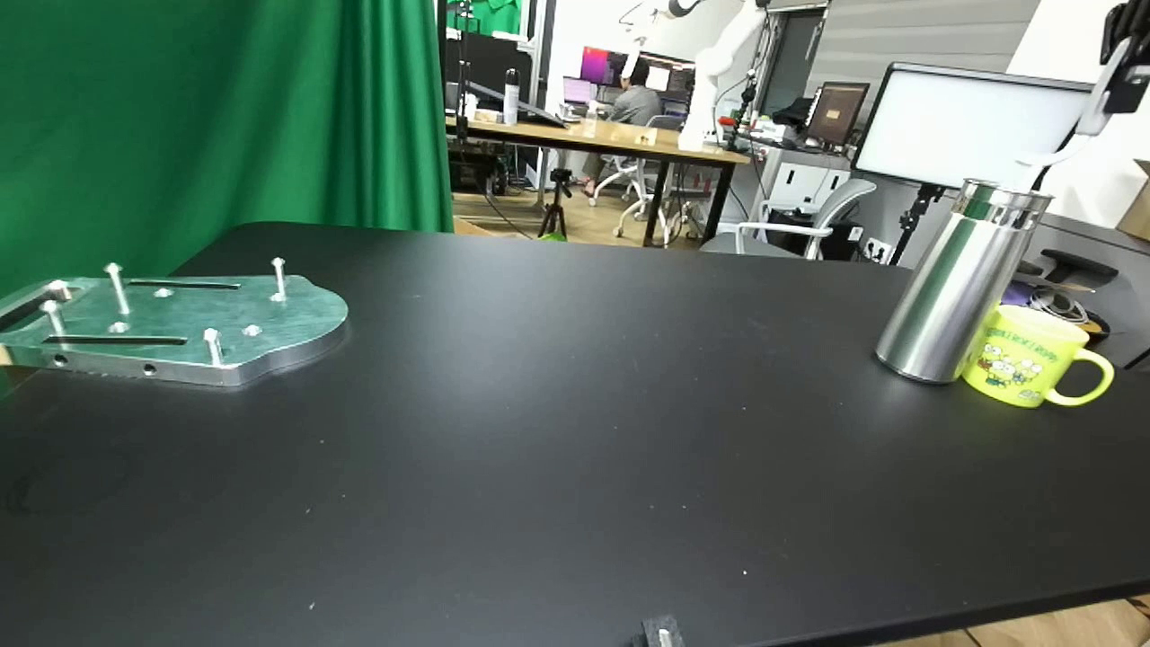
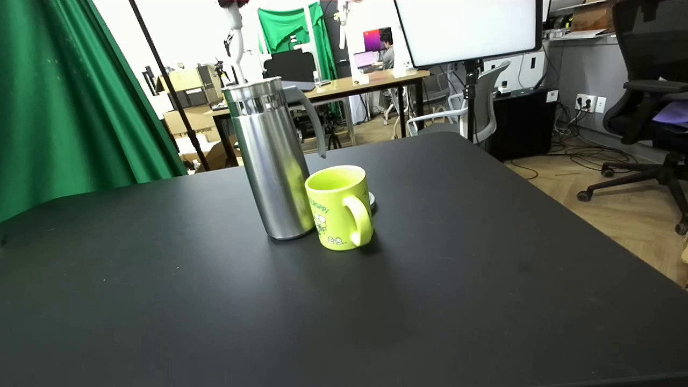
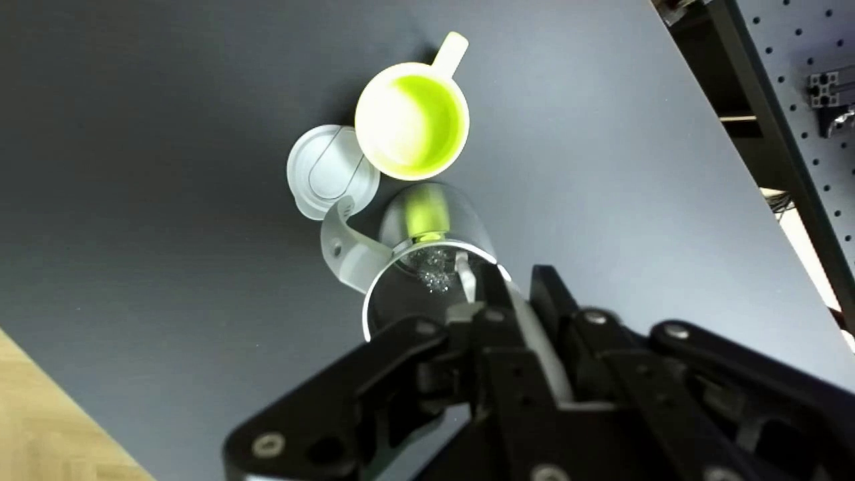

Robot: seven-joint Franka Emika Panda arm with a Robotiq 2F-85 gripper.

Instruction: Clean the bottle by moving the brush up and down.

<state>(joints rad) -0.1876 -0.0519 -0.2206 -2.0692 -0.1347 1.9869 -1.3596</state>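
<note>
The bottle (image 1: 957, 283), a tall brushed-metal flask with a grey strap handle, stands on the black table; it also shows in an exterior view (image 2: 273, 166) and, from above with its mouth open, in the wrist view (image 3: 461, 214). The brush (image 1: 1092, 121) shows as a pale bent stem running from my gripper into the bottle's mouth; part of the stem shows inside the mouth in the wrist view (image 3: 467, 277). Its bristles are hidden. My gripper (image 3: 521, 280) is above the bottle's rim, fingers slightly apart around the pale handle; it shows at the edge of an exterior view (image 1: 1123, 85).
A yellow-green mug (image 2: 338, 207) stands right beside the bottle. A white round lid (image 3: 334, 167) lies next to the mug and near the bottle's handle. A metal plate with upright bolts (image 1: 171, 328) lies at the table's far side. A bright panel (image 1: 979, 126) stands behind the table.
</note>
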